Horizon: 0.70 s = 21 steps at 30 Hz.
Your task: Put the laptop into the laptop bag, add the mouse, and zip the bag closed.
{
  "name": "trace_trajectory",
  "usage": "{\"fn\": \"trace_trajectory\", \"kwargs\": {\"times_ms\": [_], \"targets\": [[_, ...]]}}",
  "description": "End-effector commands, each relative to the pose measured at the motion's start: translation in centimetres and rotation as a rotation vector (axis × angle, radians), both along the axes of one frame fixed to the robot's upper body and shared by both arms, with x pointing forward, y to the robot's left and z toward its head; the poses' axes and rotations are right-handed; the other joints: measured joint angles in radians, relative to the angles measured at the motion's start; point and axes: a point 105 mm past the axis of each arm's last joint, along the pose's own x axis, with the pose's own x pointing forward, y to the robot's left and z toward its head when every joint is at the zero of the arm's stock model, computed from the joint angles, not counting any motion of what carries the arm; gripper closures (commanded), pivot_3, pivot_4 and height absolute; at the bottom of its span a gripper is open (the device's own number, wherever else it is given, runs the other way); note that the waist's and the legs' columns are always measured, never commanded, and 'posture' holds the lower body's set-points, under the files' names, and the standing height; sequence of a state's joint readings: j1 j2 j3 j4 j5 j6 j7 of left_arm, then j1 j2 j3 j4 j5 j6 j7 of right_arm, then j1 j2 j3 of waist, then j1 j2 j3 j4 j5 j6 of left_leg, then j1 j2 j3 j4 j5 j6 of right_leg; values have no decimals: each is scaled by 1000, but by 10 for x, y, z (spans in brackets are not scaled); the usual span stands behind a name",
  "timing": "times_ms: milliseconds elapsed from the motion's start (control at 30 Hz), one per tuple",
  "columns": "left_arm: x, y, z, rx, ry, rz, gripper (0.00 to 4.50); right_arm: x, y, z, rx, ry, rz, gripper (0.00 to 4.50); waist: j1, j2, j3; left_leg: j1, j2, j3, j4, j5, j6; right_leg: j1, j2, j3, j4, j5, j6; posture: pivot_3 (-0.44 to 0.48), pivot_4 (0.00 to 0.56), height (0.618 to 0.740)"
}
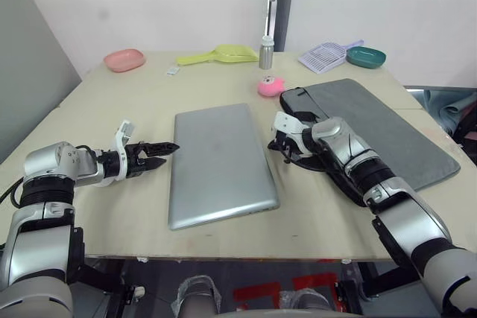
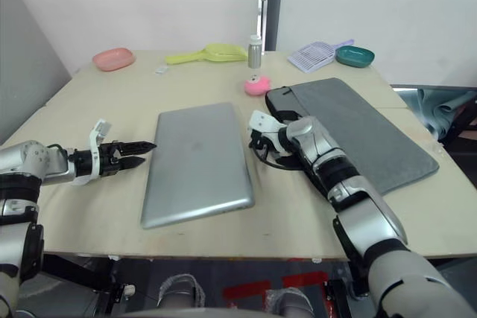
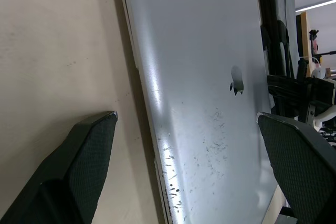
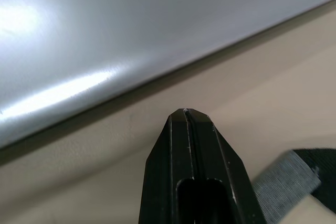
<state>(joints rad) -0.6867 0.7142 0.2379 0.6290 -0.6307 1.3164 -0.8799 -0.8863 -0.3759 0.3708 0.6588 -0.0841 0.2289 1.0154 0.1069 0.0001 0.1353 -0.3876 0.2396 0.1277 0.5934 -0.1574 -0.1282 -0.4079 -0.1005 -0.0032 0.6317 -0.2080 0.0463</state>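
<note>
The wooden table (image 1: 97, 206) carries everything. The laptop bag (image 1: 387, 135) lies flat on its right part, grey fabric with black edging, its near-left corner and black strap next to the right arm. It is soft and will probably sag when its mouth is pulled open.

The laptop (image 1: 220, 161) lies closed in the middle of the table, lid up, just beside the bag but apart from it. It looks stiff, rather heavy and smooth, so I judge it slippery for the pads. A hold on the two long edges seems best, lifting one edge a little first, because it lies flat against the wood.

The left gripper (image 1: 158, 154) is low over the table at the laptop's left edge, its two fingers spread wide with nothing between them. The right gripper (image 1: 282, 147) is at the right edge, its fingers pressed together, holding nothing.

The pink mouse sits behind the laptop.
</note>
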Motion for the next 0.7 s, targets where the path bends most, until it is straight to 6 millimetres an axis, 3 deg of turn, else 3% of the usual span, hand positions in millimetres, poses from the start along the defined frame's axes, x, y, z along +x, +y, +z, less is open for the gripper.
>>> {"fn": "trace_trajectory", "kwargs": {"times_ms": [33, 333, 567, 700], "targets": [[-8, -25, -24, -55, 121, -48, 0, -5, 16, 7, 49, -7, 41, 4469, 0, 0, 0, 0, 0, 0, 0, 0, 0, 0, -1, 0, 0, 0, 0, 0, 150, 740], [-19, -41, -29, -136, 160, -75, 0, -10, 38, 12, 102, -1, 64, 4469, -10, 1, -1, 2, -1, 0, -2, 0, 1, 2, -1, -1, -3, 0, 0, 0, 150, 740], [-30, -61, -10, -270, 133, -143, 0, -13, 44, 12, 122, 17, 68, 4469, -14, 1, 0, 1, -1, 0, -4, 0, 1, 3, -1, -1, -6, 0, 0, 0, 150, 740], [-35, -61, -9, -285, 128, -156, 0, -13, 43, 12, 121, 17, 64, 4469, -23, 1, 0, 1, 0, 0, -7, 0, 1, 2, 0, -2, -7, 0, 0, 0, 150, 740]]}}
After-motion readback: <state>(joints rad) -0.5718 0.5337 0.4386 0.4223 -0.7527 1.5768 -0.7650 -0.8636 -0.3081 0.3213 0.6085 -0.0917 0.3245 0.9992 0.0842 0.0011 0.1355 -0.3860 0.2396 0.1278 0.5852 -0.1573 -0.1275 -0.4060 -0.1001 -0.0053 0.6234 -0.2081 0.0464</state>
